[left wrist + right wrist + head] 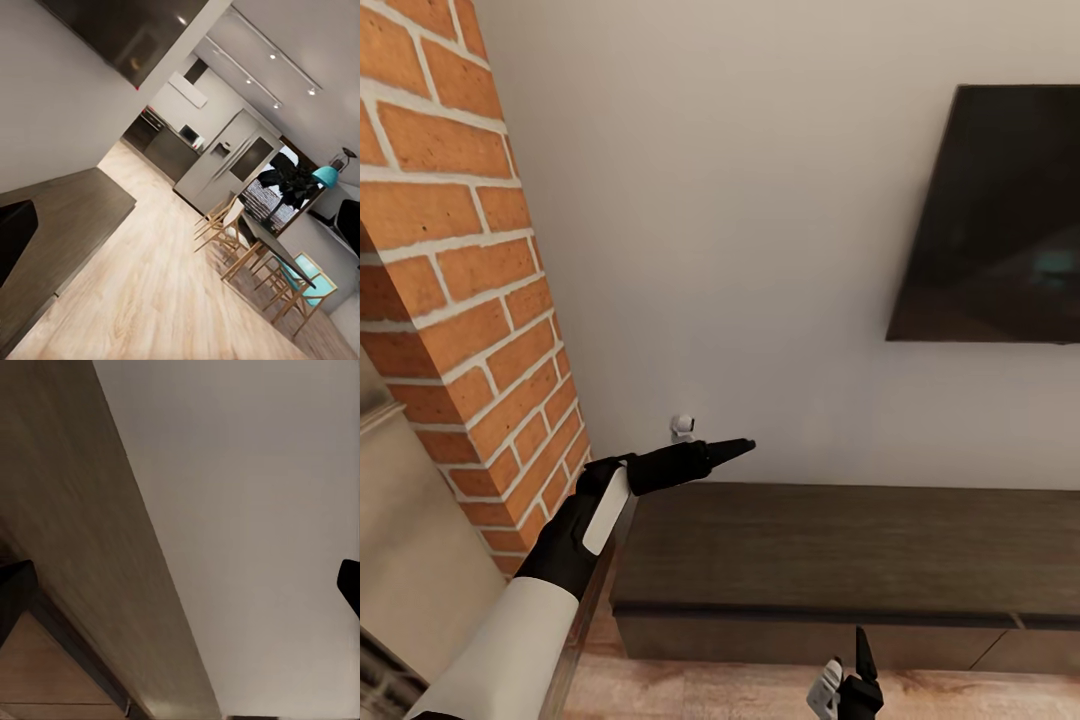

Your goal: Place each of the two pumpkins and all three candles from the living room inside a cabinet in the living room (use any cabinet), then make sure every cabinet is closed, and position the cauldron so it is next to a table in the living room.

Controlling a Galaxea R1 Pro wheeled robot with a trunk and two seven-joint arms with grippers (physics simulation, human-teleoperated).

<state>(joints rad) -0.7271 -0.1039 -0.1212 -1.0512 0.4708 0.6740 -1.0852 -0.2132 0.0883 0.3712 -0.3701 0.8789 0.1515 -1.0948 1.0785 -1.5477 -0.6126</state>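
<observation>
We see the cabinet point(840, 560) low in the head view, from about 6 to 4 o'clock: a long, dark-brown wooden unit against the pale wall point(740, 250), its flat top bare, its drawer fronts flush and shut along the part we can see. Above it, at 3 o'clock, a dark television point(1000, 220) hangs on the wall. At 9 o'clock a red brick column point(470, 300) stands beside the cabinet's end, and a small white fitting point(682, 426) sits on the wall near the centre. Pale wooden floor point(690, 690) runs along the cabinet's foot.

Our left gripper point(725, 452) hangs over the cabinet's end by the column, its fingers wide apart, holding nothing. Our right gripper point(850, 670) shows at 6 o'clock in front of the cabinet; its fingers point(15, 592) stand wide apart.

The left wrist view looks across the floor to a dining table point(274, 244) with wooden chairs point(225, 225) and grey kitchen cupboards point(169, 150) beyond.
</observation>
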